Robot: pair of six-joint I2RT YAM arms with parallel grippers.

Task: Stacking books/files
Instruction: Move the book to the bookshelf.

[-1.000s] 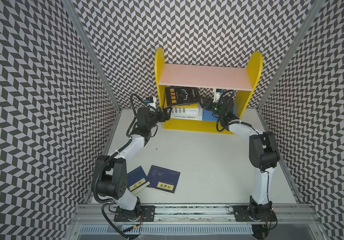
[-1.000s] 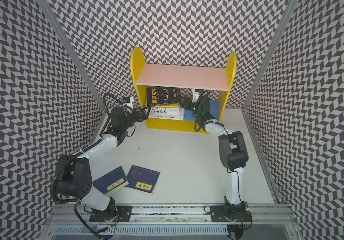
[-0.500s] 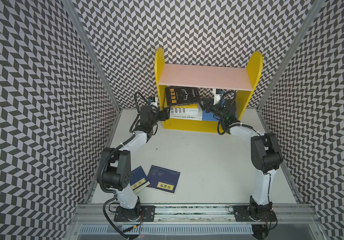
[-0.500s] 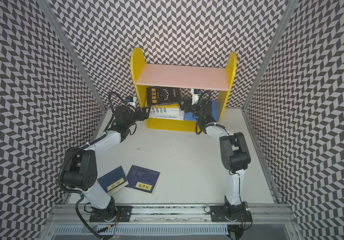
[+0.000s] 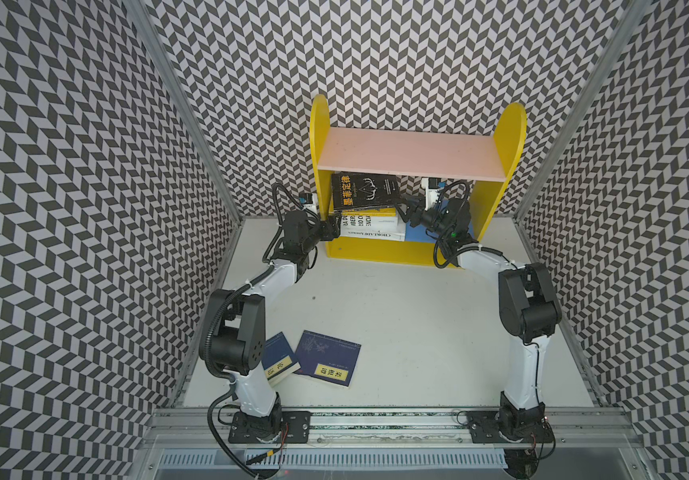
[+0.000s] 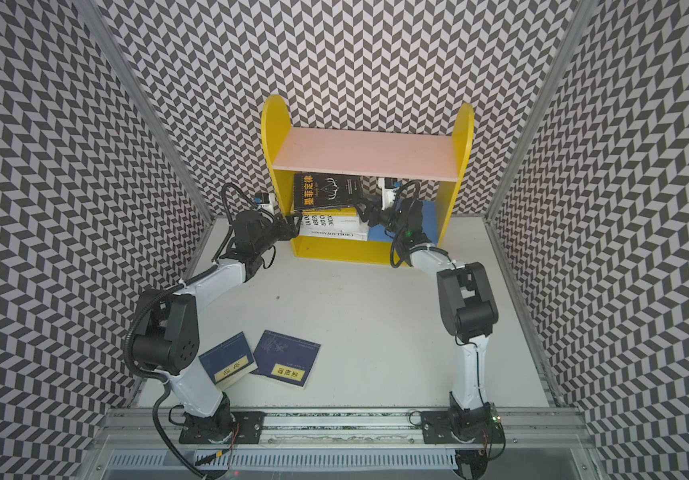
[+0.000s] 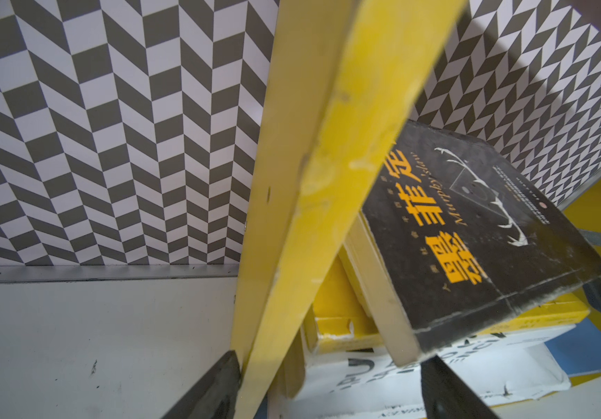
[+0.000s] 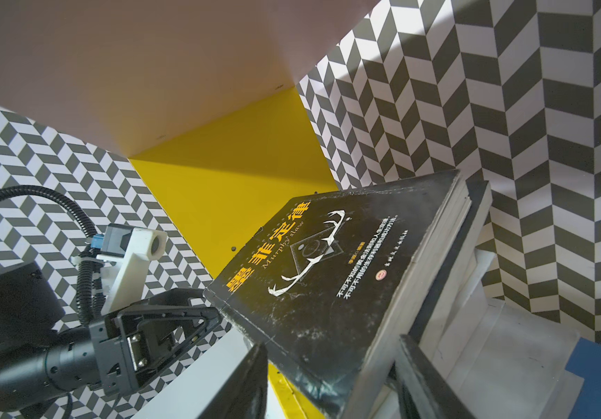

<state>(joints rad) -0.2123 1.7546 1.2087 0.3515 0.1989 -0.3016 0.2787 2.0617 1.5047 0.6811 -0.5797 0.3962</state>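
Under the pink board of the yellow shelf (image 5: 318,145) lies a stack of books: white ones (image 5: 372,228) at the bottom, a yellow one (image 5: 380,213), and a black book (image 5: 365,191) (image 6: 328,191) tilted on top. My right gripper (image 5: 403,210) (image 8: 331,344) is part open around the black book's (image 8: 328,290) near right corner, one finger on the cover and one beneath. My left gripper (image 5: 334,230) (image 7: 331,357) is open, its fingers straddling the shelf's left side panel (image 7: 313,181) and the stack's corner. Two navy books (image 5: 328,363) (image 5: 279,361) with yellow labels lie flat on the table near the left arm's base.
The pink shelf board (image 5: 409,151) sits close above the black book. A blue floor (image 5: 415,232) shows inside the shelf to the right of the stack. Chevron-patterned walls (image 5: 85,208) enclose the white table (image 5: 397,324) on three sides.
My left gripper has moved a little lower at the shelf's left panel. My right gripper has narrowed onto the black book's corner. The navy books have not moved.
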